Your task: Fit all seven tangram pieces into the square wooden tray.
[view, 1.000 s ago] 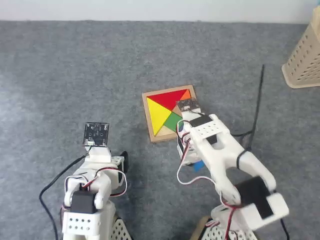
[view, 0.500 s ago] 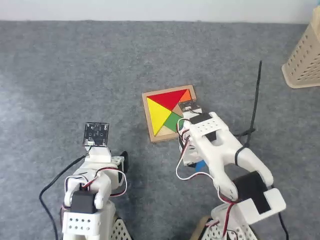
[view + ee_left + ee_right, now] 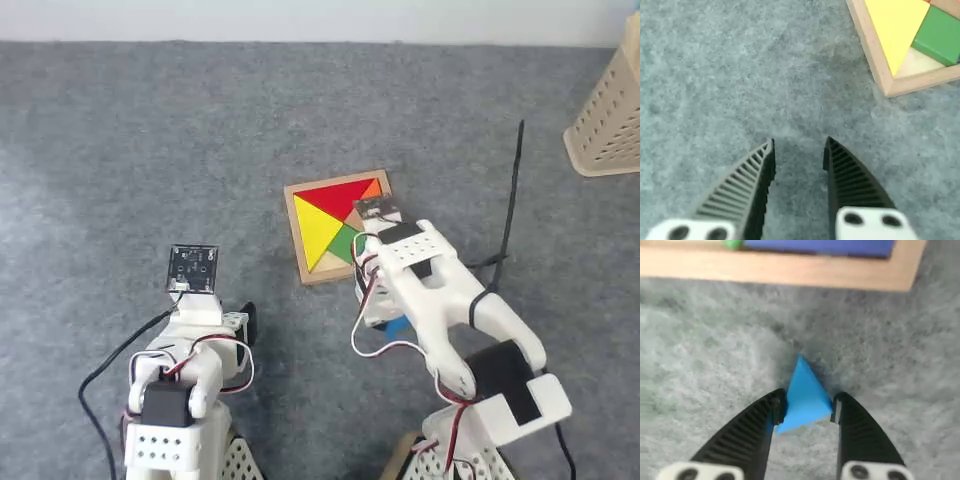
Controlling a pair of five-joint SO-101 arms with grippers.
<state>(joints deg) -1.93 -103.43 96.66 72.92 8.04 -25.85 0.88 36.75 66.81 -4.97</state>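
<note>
Just beside the near edge of the square wooden tray (image 3: 326, 274), on the grey carpeted table (image 3: 150, 130), a light blue triangle piece (image 3: 805, 400) is gripped by the right gripper (image 3: 808, 396). Its two black fingers are pressed against opposite sides of the piece, with one pointed corner of the triangle aimed at the tray. In the high view the same blue piece (image 3: 397, 328) is glimpsed under the white right arm, which is stretched over the tray's near right corner.

Inside the tray, a large red triangle (image 3: 338, 196) is seen along the far side, and a large yellow triangle (image 3: 316, 230) along the left side. A green piece (image 3: 346, 240) is placed next to the yellow one toward the middle, and a small orange piece (image 3: 373, 187) is set in the far right corner. A dark blue piece (image 3: 820, 247) is shown against the inside of the tray's near rim in the right wrist view. A patch of bare wood is left near the tray's near left corner.

Well apart from the tray, on its near left side, the left gripper (image 3: 797, 150) is held low over the carpet, its fingers parted by a moderate gap with nothing between them. The tray's corner (image 3: 875, 65) is visible beyond it.

Far to the right of the tray, a beige slotted basket (image 3: 610, 110) is seen, and a black cable (image 3: 512, 200) is laid between basket and tray.
</note>
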